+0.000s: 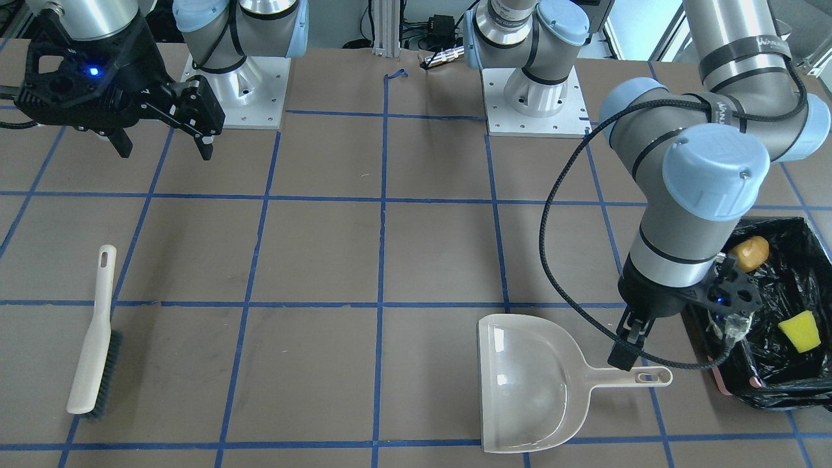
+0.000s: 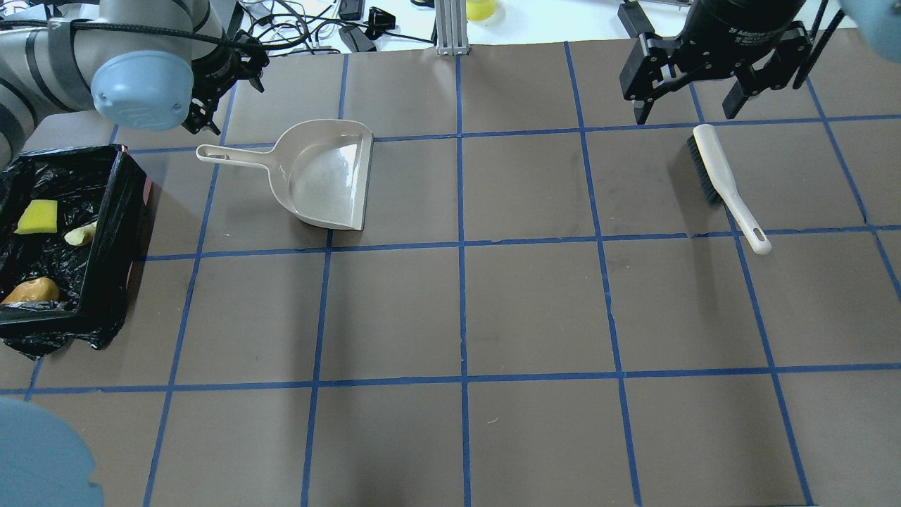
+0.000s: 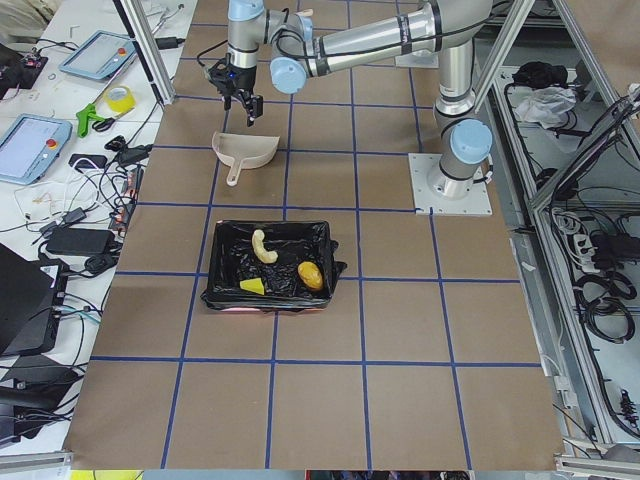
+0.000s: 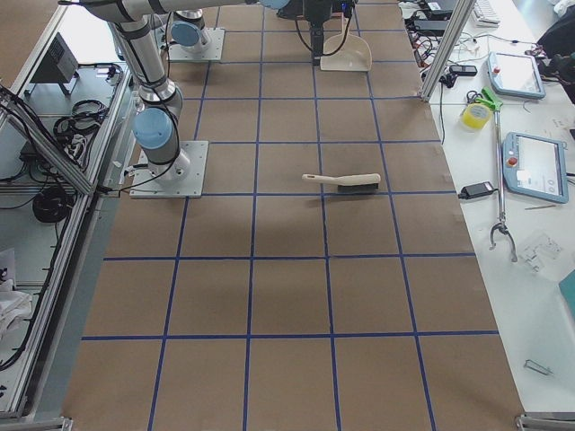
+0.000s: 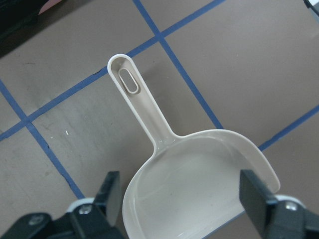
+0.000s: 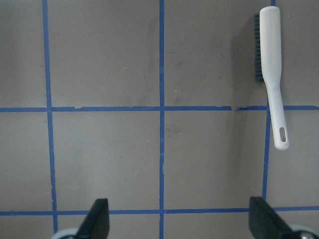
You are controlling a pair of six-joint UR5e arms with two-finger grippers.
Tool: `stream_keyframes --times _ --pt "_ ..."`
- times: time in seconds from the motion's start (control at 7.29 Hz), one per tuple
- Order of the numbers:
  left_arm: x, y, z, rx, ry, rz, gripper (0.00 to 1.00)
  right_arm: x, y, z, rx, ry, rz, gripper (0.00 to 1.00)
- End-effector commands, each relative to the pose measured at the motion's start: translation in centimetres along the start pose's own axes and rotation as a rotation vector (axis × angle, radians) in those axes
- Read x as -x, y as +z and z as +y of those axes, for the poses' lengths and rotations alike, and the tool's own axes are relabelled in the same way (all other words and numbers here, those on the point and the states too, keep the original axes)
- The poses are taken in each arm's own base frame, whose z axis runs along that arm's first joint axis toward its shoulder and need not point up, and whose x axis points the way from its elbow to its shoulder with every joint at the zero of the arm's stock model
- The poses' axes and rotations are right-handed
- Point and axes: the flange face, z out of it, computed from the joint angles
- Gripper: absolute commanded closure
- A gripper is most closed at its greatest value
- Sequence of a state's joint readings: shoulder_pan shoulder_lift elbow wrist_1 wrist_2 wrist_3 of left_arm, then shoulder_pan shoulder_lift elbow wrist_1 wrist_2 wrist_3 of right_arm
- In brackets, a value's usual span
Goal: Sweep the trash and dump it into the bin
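All three pieces of trash lie inside the black-lined bin [image 2: 116, 211]: the yellow sponge [image 2: 39, 216], the tan croissant-like piece [image 2: 81, 234] and the golden-brown lump [image 2: 32, 291]. The empty beige dustpan [image 2: 327, 176] rests flat on the table beside the bin. My left gripper [image 5: 183, 196] hangs open high above the pan where the handle joins it, holding nothing. The beige hand brush [image 2: 725, 183] lies on the table on the other side. My right gripper [image 2: 686, 111] is open and raised, just beyond the brush's bristle end, apart from it.
The table is brown with a blue tape grid. Both arm bases [image 1: 237, 91] stand on white plates at the robot's edge. Cables and an aluminium post [image 2: 450, 28] sit past the far edge. The left arm's black cable [image 1: 552, 260] loops over the table beside the dustpan.
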State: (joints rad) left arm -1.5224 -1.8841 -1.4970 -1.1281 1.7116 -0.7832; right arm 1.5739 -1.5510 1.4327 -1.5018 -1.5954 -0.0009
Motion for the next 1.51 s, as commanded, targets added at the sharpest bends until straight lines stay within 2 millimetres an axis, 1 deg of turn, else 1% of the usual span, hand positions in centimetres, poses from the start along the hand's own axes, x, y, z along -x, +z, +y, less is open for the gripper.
stream_keyframes --times 0.0,0.14,0.27,0.41,0.55,0.69,0.82,0.96,1.23,1.37 --pt "0.4 -3.8 3.1 0.04 0.129 -0.013 0.0 0.0 0.0 0.1 0.002 -0.001 0.0 0.0" --pt "0.6 -5.2 5.0 0.086 0.163 0.002 0.0 0.0 0.0 0.1 0.002 -0.001 0.0 0.0" --pt "1.2 -5.8 5.8 0.104 0.243 0.007 0.0 0.0 -0.1 0.1 0.0 0.001 0.0 0.0" --pt "0.8 -7.0 8.1 0.146 0.378 0.082 0.0 0.0 0.0 0.1 0.003 -0.001 0.001 0.0" --pt "0.2 -7.0 11.6 0.202 0.483 0.129 0.0 0.0 0.0 0.1 0.003 -0.001 0.003 0.0" --pt "0.9 -6.7 12.8 0.208 0.516 0.129 0.0 0.0 -0.1 0.2 0.003 -0.001 0.001 0.0" --pt "1.1 -7.7 13.3 0.187 0.605 0.142 0.0 0.0 -0.1 0.2 0.005 -0.001 0.003 0.0" --pt "1.5 -9.2 13.5 0.163 0.658 0.161 0.0 0.0 -0.1 0.2 0.005 -0.001 0.003 0.0" --pt "2.4 -11.8 13.8 0.121 0.726 0.192 0.0 0.0 -0.1 0.2 0.005 0.001 0.0 0.0" --pt "3.4 -12.5 13.9 0.106 0.79 0.177 0.0 0.0 -0.1 0.2 0.005 0.001 0.001 0.0"
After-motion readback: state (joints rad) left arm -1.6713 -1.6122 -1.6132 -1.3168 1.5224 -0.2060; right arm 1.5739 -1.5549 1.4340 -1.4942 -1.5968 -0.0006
